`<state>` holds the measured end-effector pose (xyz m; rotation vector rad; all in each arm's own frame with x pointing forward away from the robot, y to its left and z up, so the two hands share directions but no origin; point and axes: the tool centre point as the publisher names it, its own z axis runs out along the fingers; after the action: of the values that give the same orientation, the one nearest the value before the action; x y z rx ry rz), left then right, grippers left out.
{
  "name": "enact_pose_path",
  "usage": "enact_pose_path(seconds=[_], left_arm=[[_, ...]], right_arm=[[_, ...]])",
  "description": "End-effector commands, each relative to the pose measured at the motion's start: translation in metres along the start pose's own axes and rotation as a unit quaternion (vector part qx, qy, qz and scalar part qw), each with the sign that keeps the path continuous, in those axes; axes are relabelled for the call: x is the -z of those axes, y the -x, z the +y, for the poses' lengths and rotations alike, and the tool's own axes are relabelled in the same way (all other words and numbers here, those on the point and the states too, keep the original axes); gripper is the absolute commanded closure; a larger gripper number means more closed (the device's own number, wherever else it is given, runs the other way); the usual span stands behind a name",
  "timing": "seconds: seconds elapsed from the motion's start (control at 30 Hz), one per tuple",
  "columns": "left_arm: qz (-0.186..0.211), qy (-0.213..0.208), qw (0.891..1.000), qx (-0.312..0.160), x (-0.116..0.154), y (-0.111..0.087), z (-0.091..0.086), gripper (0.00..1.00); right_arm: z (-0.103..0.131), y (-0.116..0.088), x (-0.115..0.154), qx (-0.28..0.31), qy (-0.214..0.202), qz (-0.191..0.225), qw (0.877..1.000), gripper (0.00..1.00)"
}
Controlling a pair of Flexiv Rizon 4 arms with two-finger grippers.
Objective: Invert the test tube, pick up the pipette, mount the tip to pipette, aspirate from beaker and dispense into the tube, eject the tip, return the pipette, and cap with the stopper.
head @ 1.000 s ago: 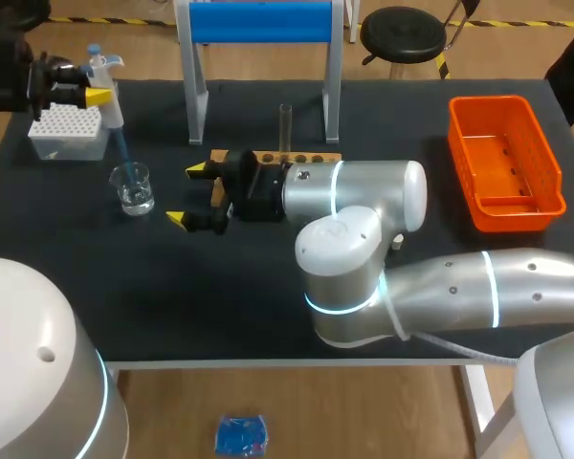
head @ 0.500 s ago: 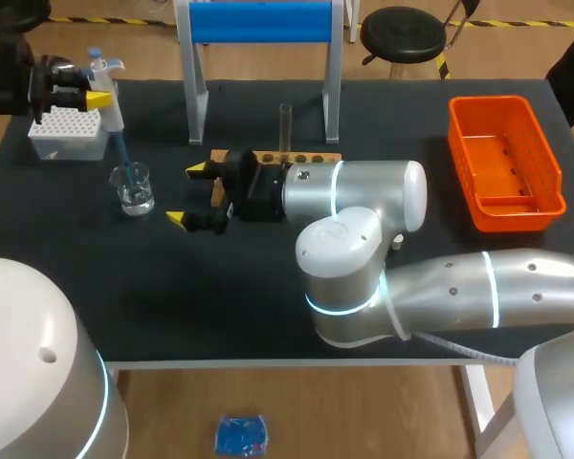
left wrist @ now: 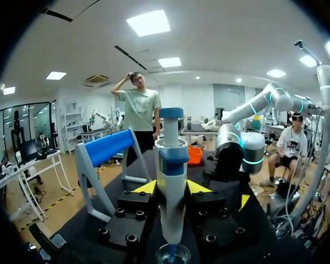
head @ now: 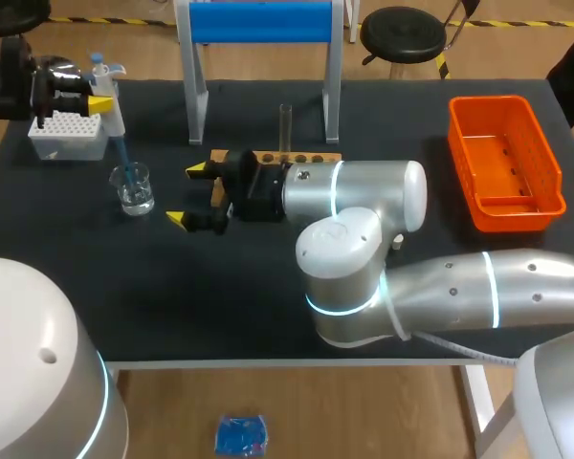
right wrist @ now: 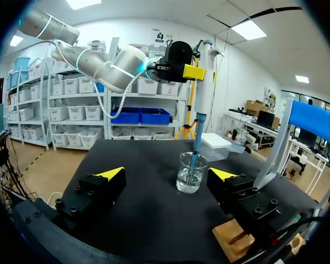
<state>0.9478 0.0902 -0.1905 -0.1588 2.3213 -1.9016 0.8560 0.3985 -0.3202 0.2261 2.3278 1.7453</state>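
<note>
Head view: pipette (head: 112,107) gripped upright in left gripper (head: 96,98), tip down in beaker (head: 133,187); tube (head: 286,124) upright at rack (head: 316,157). Left wrist: fingers pressed on pipette from both sides. Right wrist: right gripper (right wrist: 168,174) wide open, holding nothing, facing beaker.

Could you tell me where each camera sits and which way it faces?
Head view: above and behind, looking down on the table; both arms, left gripper and right gripper, show.
Left wrist view: on the left arm, looking along fingers shut on the pipette, beaker below.
Right wrist view: on the right arm, low, facing the beaker past open fingers.
Shared: both wrist views show pipette and beaker.
</note>
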Motion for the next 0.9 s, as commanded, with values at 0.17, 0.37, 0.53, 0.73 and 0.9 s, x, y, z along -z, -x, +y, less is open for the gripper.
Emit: enact_pose_path(seconds=[0.17, 0.37, 0.53, 0.73, 0.9], left_arm=[[0.0, -0.001, 1.0, 0.002, -0.001, 0.0005, 0.001, 1.0], [0.0, -0.001, 1.0, 0.002, -0.0007, 0.0011, 0.0025, 1.0], [0.001, -0.002, 1.0, 0.004, -0.0011, 0.0017, 0.0042, 1.0], [0.001, -0.001, 1.0, 0.005, -0.0012, 0.0022, 0.0049, 1.0], [0.001, -0.002, 1.0, 0.006, -0.001, 0.0025, 0.0062, 1.0]], right_arm=[[-0.0006, -0.0001, 0.0005, 0.0, 0.001, 0.0, 1.0, 0.0], [-0.0006, -0.0001, 0.0005, 0.0, 0.001, 0.0, 1.0, 0.0], [-0.0006, -0.0001, 0.0005, 0.0, 0.001, 0.0, 1.0, 0.0], [-0.0006, -0.0001, 0.0005, 0.0, 0.001, 0.0, 1.0, 0.0], [-0.0006, -0.0001, 0.0005, 0.0, 0.001, 0.0, 1.0, 0.0]])
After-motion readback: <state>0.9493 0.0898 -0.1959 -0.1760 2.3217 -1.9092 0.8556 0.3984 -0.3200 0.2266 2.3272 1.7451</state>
